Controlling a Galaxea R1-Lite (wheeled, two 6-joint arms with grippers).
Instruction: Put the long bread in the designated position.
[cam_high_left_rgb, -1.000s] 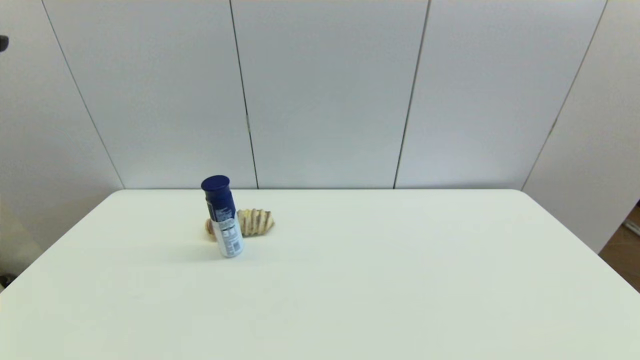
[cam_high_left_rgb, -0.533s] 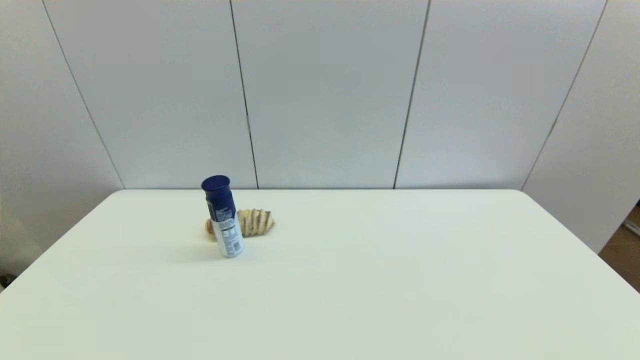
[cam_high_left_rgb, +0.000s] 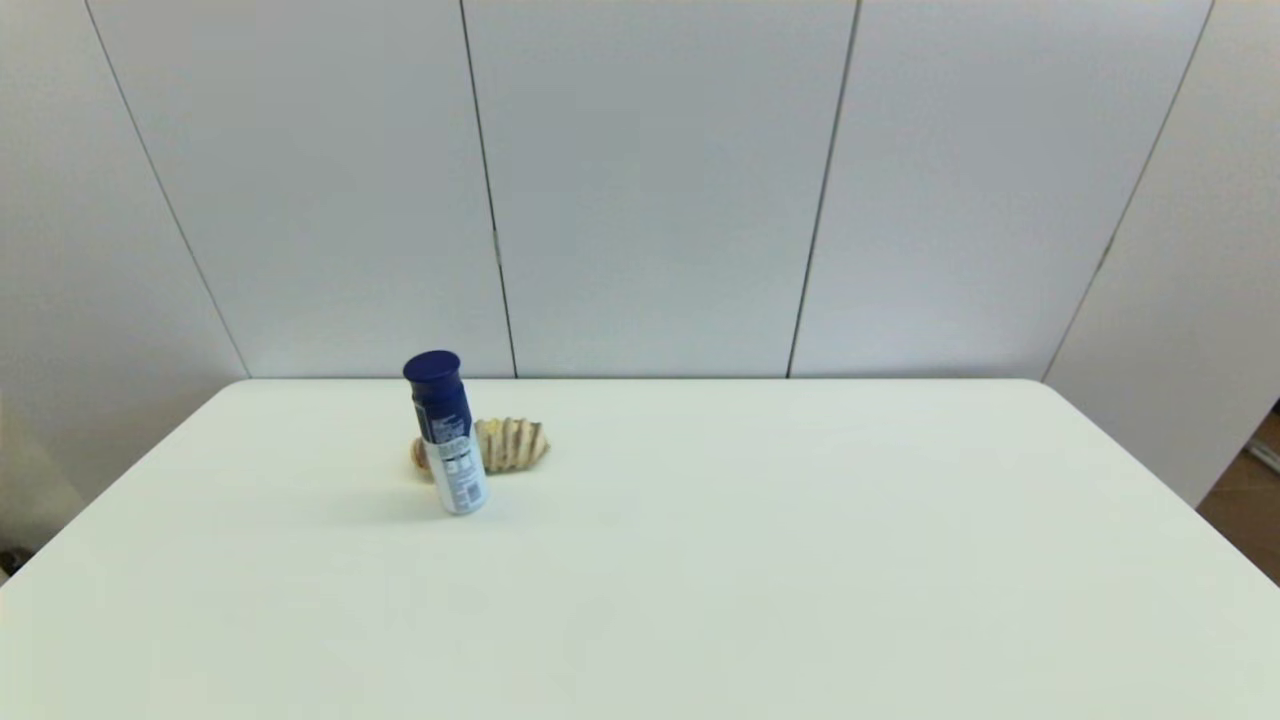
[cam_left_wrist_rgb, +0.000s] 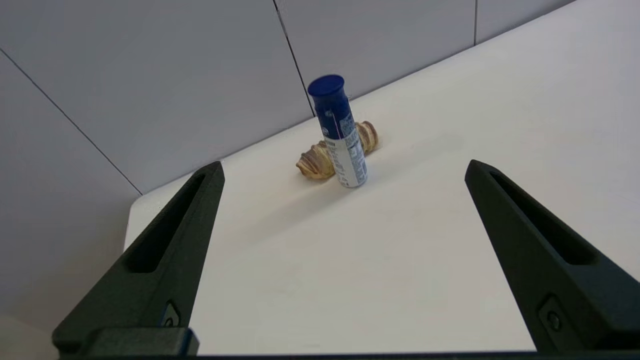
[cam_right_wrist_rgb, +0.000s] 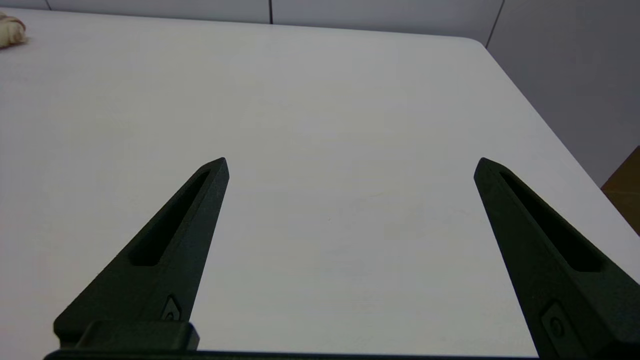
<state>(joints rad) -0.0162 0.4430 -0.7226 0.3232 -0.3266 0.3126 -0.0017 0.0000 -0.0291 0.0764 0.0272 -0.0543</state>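
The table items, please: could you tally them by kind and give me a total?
Bread: 1, the long bread, lying behind the can.
Spray can: 1, the spray can, upright with a blue cap.
Total: 2 things on the table.

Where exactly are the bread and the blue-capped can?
long bread (cam_high_left_rgb: 512, 444): head view, on its striped part showing beside the can.
spray can (cam_high_left_rgb: 455, 478): head view, on its white labelled body.
spray can's blue cap (cam_left_wrist_rgb: 327, 86): left wrist view, on its top.
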